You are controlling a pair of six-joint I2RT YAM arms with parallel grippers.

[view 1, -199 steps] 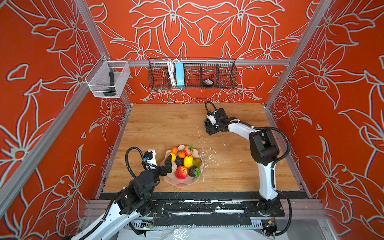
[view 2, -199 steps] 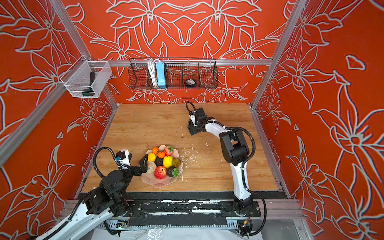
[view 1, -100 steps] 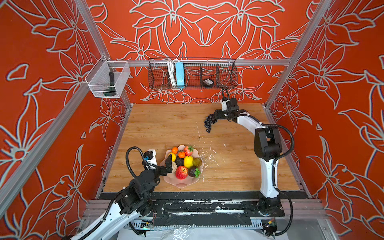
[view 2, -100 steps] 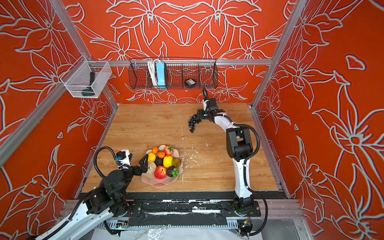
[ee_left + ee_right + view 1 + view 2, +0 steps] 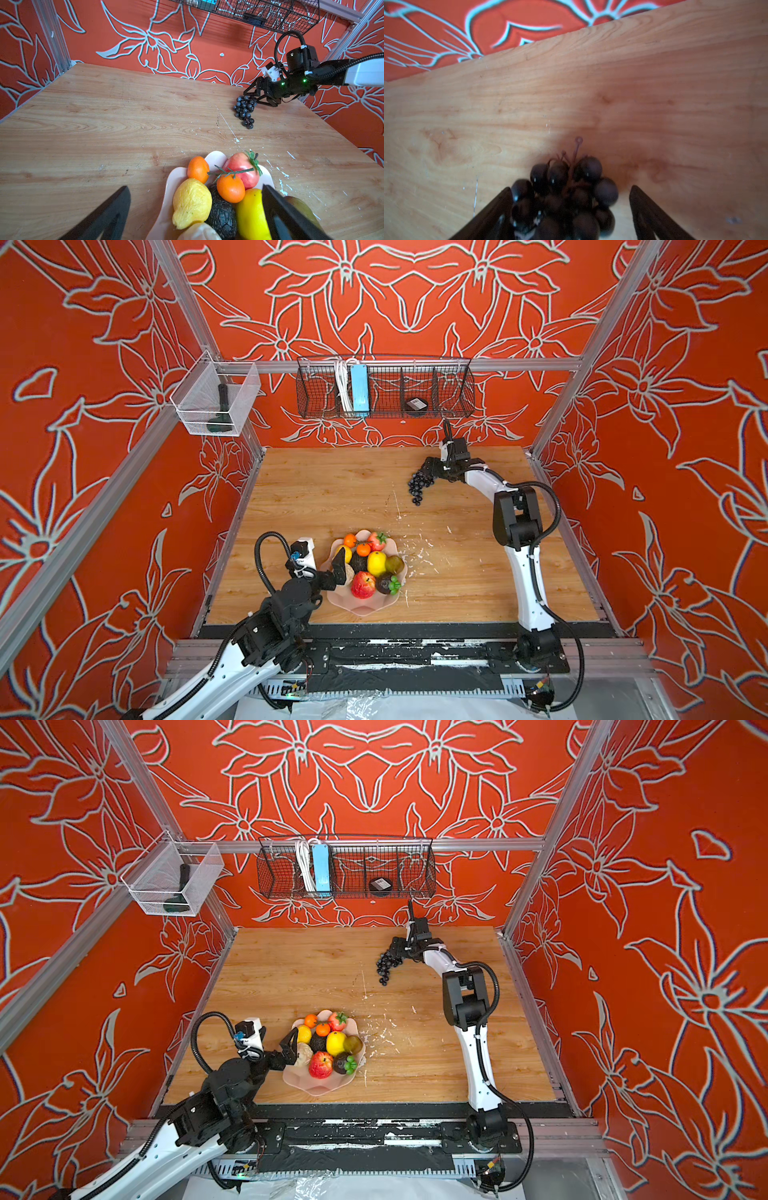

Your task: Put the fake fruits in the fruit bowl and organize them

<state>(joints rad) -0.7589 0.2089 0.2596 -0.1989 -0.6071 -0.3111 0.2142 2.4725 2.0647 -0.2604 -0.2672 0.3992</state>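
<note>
Straddling the grape bunch right of centre, jaws spread and empty, the right gripper should next clench, then carry it to the bowl.

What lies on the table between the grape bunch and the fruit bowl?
Only bare wood with white flecks; both top views show no object from the grape bunch to the fruit bowl.

fruit bowl, one. lemons, two. small oranges, two. strawberry, one. red apple, one. dark avocado, one. mangosteen, one. olive-green fruit, one. beige fruit, one. grape bunch, one. wire baskets, two. robot arms, two.
</note>
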